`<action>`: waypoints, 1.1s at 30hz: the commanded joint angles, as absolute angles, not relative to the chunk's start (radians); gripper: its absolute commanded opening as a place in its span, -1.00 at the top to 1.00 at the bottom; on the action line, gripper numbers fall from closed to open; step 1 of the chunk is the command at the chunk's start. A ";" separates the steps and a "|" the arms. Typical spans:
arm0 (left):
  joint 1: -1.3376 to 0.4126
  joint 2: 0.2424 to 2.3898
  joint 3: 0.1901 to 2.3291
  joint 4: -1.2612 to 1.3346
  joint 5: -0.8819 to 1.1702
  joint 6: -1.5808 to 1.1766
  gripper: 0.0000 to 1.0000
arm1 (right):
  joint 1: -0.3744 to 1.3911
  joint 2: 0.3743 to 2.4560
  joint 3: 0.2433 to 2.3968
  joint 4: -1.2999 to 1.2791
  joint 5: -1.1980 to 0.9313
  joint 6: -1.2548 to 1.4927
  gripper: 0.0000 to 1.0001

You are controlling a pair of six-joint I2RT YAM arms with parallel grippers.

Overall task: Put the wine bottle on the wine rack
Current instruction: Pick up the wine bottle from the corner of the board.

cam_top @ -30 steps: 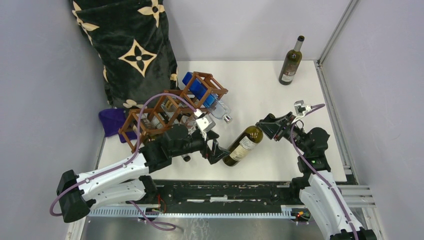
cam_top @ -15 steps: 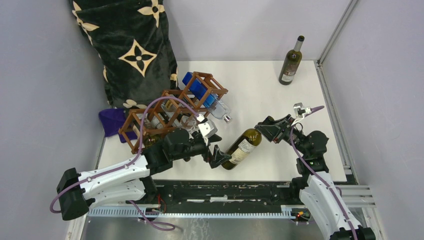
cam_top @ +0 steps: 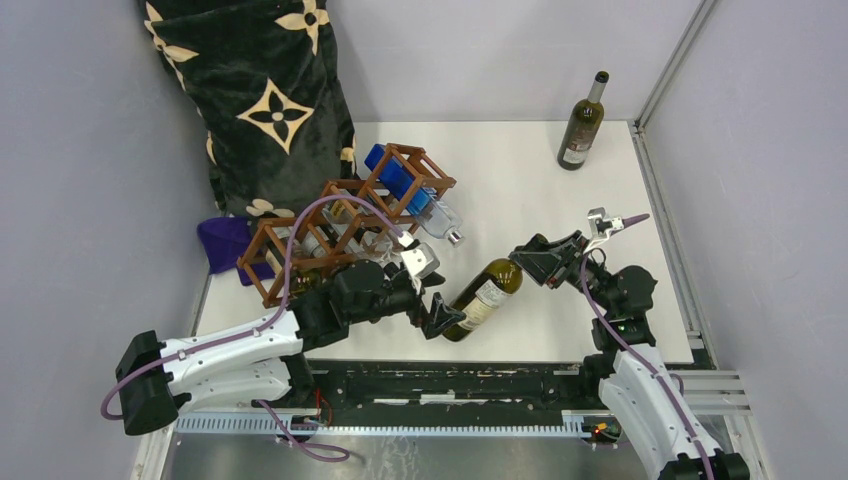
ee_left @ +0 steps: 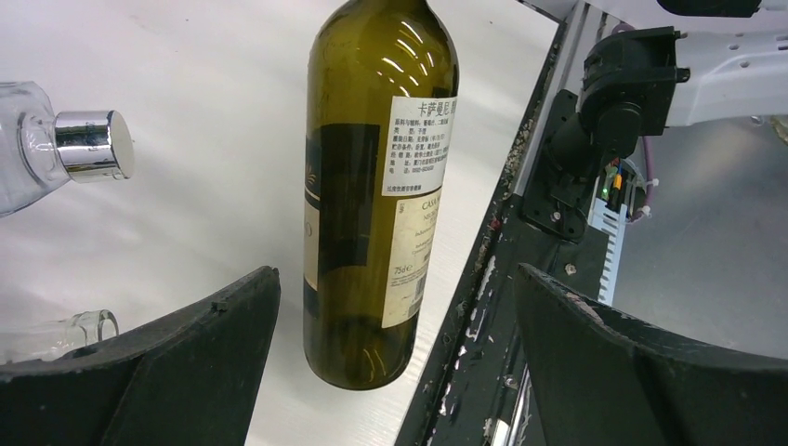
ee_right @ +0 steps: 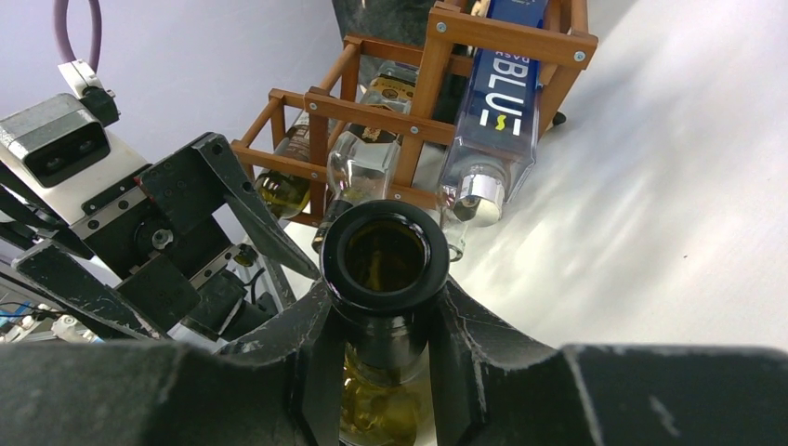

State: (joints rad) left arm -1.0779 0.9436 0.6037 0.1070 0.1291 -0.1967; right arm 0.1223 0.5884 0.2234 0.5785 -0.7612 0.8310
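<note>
White table (cam_top: 560, 200) under grey walls, and the wine rack (cam_top: 340, 215) sits at its left side, already loaded with a blue bottle (cam_top: 398, 178) and clear glass ones. The wine bottle (cam_top: 483, 298) is out of the rack, just off its near-right corner, lying slantwise with the neck pointing away from the rack. The right end effector (cam_top: 528, 262) is clamped round that neck; the wrist view shows both fingers (ee_right: 316, 353) pressed against the glass below the open mouth. The left end effector (cam_top: 440, 318) is at the bottle's base on the rack side, spread wide and released, with a gap showing between each finger (ee_left: 214, 325) and the glass. Whether the base rests on the table, I cannot tell. Beyond the rack stands a black patterned cushion (cam_top: 265, 100), and far across from it a second dark bottle (cam_top: 582, 125) stands upright.
</note>
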 commanded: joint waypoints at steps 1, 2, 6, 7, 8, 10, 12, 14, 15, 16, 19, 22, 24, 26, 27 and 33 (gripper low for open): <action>-1.086 0.939 0.613 0.152 0.096 -0.160 -1.00 | 0.120 0.579 0.235 0.750 -0.767 0.915 1.00; -1.086 0.942 0.618 0.150 0.098 -0.166 -1.00 | 0.120 0.578 0.233 0.754 -0.767 0.918 1.00; -1.086 0.957 0.642 0.130 0.089 -0.179 -1.00 | 0.120 0.578 0.225 0.769 -0.767 0.929 1.00; -1.085 0.959 0.648 0.126 0.082 -0.180 -1.00 | 0.120 0.578 0.223 0.773 -0.767 0.932 1.00; -1.085 0.960 0.651 0.121 0.074 -0.180 -1.00 | 0.120 0.578 0.221 0.776 -0.768 0.935 1.00; -1.085 0.960 0.657 0.117 0.055 -0.185 -1.00 | 0.120 0.580 0.216 0.786 -0.769 0.941 1.00; -1.086 0.962 0.662 0.111 0.047 -0.186 -1.00 | 0.120 0.581 0.210 0.798 -0.771 0.951 1.00; -1.085 0.974 0.679 0.093 0.051 -0.180 -1.00 | 0.120 0.586 0.206 0.808 -0.772 0.958 1.00; -1.085 0.983 0.688 0.078 0.051 -0.173 -1.00 | 0.121 0.590 0.204 0.817 -0.773 0.964 1.00; -1.085 0.992 0.699 0.063 0.053 -0.164 -1.00 | 0.120 0.592 0.203 0.826 -0.775 0.972 1.00; -1.081 1.030 0.735 0.033 0.075 -0.141 -1.00 | 0.121 0.598 0.201 0.855 -0.776 0.996 1.00; -1.078 1.074 0.750 0.044 0.131 -0.139 -1.00 | 0.120 0.596 0.199 0.875 -0.775 1.014 1.00; -1.077 1.110 0.763 0.055 0.165 -0.155 -1.00 | 0.120 0.593 0.198 0.886 -0.772 1.028 1.00; -1.078 1.148 0.779 0.062 0.184 -0.184 -1.00 | 0.120 0.592 0.199 0.893 -0.767 1.038 1.00; -1.078 1.166 0.788 0.064 0.187 -0.201 -1.00 | 0.121 0.593 0.199 0.900 -0.765 1.043 1.00; -1.078 1.264 0.827 0.030 0.177 -0.233 -1.00 | 0.120 0.606 0.207 0.961 -0.762 1.093 1.00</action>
State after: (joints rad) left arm -1.0786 1.2320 0.7700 0.0296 0.1596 -0.1986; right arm 0.1223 0.6117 0.1783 0.7742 -0.7856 0.9916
